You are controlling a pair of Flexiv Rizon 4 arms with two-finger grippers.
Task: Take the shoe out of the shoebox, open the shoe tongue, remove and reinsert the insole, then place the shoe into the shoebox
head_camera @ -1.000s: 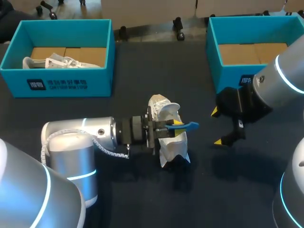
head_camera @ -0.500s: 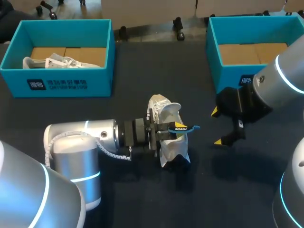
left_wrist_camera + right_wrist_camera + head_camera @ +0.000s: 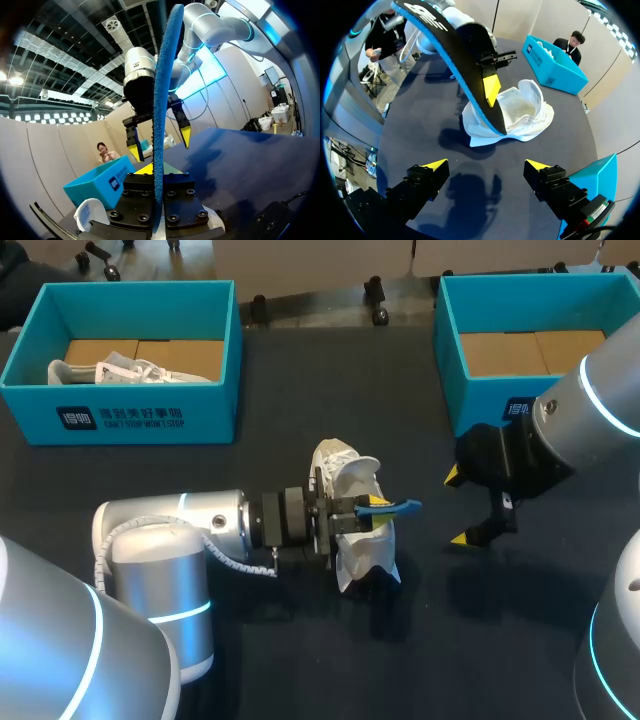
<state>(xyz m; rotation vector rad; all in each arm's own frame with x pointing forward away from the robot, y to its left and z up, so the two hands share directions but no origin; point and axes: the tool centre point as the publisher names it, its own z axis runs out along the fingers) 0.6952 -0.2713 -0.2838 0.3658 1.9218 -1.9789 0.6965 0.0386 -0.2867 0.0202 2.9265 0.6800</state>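
A white shoe lies on the dark table, its opening facing the right arm. My left gripper hovers over the shoe, shut on a blue insole that sticks out toward the right. In the left wrist view the insole stands edge-on between the fingers of the left gripper. My right gripper stays open to the right of the shoe, holding nothing. Seen from the right wrist, the right gripper faces the insole's dark underside and the shoe.
A teal shoebox at the back left holds another white shoe. A second teal shoebox with a cardboard floor stands at the back right, close behind my right gripper.
The left arm has shifted slightly, carrying the insole a little farther right over the shoe. The right arm has not moved.
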